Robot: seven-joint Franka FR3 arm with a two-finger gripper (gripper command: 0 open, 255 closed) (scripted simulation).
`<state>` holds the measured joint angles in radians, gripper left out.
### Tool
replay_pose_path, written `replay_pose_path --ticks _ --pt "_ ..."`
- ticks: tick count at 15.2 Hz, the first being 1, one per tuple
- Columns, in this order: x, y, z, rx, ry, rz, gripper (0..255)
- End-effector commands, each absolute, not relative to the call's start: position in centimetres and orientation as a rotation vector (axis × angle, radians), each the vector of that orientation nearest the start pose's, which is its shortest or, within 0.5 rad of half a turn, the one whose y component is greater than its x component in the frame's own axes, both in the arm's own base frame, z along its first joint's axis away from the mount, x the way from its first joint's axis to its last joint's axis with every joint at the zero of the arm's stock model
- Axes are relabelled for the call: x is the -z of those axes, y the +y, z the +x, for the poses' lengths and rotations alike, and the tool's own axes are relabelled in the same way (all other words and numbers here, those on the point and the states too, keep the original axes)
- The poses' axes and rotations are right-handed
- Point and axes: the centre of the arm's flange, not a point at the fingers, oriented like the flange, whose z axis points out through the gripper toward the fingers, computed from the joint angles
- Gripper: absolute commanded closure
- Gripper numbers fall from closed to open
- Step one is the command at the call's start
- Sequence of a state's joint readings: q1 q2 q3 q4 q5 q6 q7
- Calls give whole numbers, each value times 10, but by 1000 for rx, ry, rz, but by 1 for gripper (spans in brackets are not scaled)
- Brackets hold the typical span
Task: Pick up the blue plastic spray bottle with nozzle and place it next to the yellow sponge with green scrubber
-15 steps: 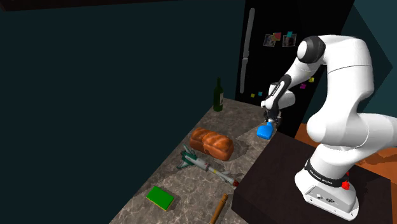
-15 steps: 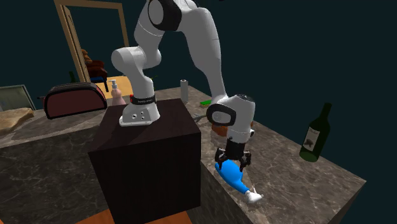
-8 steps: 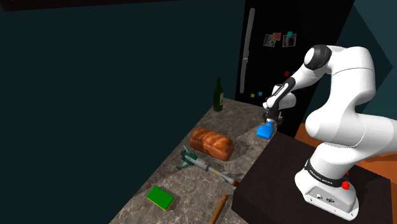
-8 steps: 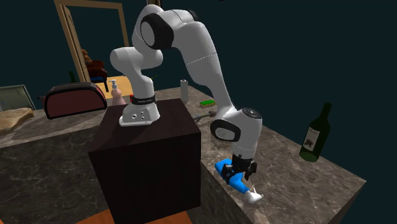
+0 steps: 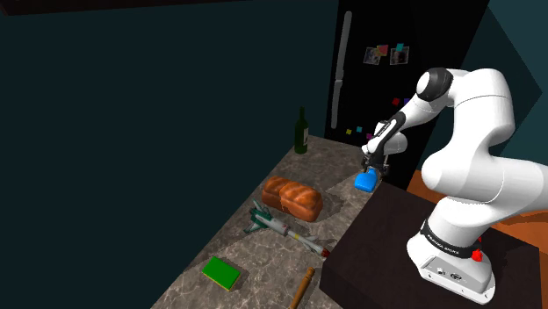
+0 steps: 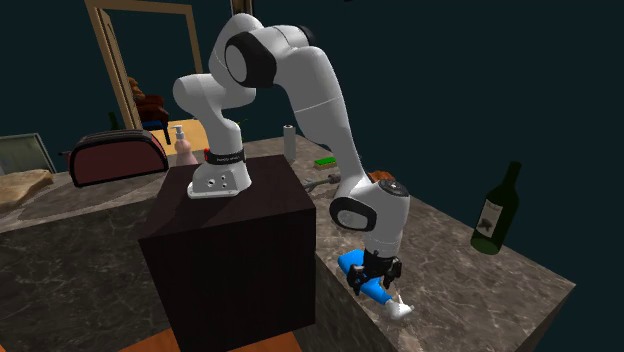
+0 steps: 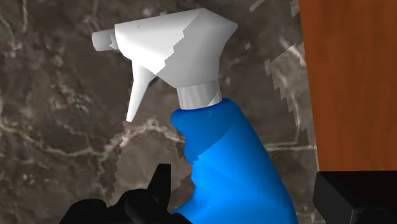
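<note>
Where the bottle is: blue spray bottle (image 7: pixel 235 172) lies on its side on the marble counter (image 7: pixel 57 140), just beside the dark stand (image 6: pixel 230 250) and near the counter's edge. Its white nozzle (image 7: pixel 172 51) points on past the fingertips.
Why flat matters: lying down, the body is the broad, easy part, so you come from above across the body, not the neck.
Gripper: gripper (image 6: pixel 377 282) sits low over the blue body, just behind the neck.
Fingers: fingers (image 7: pixel 159 184) stand apart, one on each side of the body. One is close to it, the other shows a gap, so nothing is grasped.
Step, my read: ready to pinch; lift not begun.
Sponge: sponge (image 5: pixel 220 273), green face up, is at the counter's other end, well apart from the bottle.
Between: bread loaf (image 5: pixel 292 198) and a small green-and-white toy (image 5: pixel 272 221) lie on the way, so you likely need to carry above them.
Also: wine bottle (image 5: pixel 301 132) stands upright near the dark wall, off that path.
Risk: the smooth round body may roll or slip if your pinch lands off-centre.
</note>
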<state>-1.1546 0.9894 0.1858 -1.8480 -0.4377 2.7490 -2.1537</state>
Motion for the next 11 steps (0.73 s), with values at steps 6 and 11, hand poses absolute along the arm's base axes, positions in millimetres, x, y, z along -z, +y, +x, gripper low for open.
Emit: replay_pose_path --ticks 6,11 --pt "8 -469 349 5 -2129 -2246 255" --pt "8 -469 349 5 -2129 -2246 255"
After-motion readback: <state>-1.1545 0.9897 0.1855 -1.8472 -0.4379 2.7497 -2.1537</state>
